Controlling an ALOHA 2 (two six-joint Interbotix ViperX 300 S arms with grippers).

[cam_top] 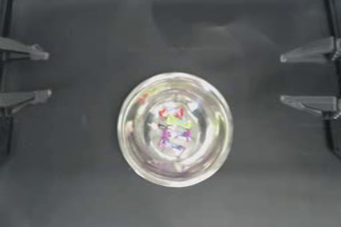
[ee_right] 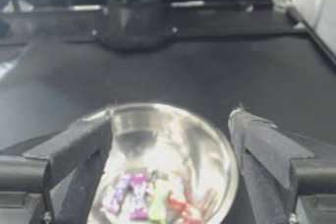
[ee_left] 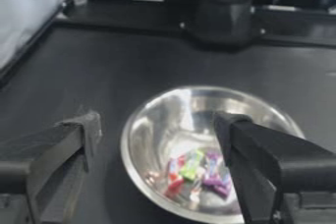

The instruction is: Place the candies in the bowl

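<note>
The candies [cam_top: 173, 129] lie together in the bottom of the bowl [cam_top: 131, 144], which stands a little toward 6 o'clock from the middle of the desk [cam_top: 67, 181]. In the top view I can see a red one, a lime green one under it, then magenta and purple ones, stacked in a short column along the 12-to-6 line. The shiny wall repeats their colours, so an exact count is hard; I cannot say if all five are there, but no candy shows on the desk around the bowl.

The left end effector [cam_top: 41, 74] is at 9 o'clock, at the edge of the desk, with its jaws spread wide and holding nothing. The right end effector [cam_top: 287, 79] is at 3 o'clock, also drawn back, jaws apart and empty. Both are well apart from the bowl.

My judgement is that the task is finished or very close to it. To do this step well, the arms need only stay retracted and avoid touching the bowl, because it is light, smooth and can slide or tip. If one more candy must go in, it is better to release it low over the middle, so that it does not bounce off the rim.
</note>
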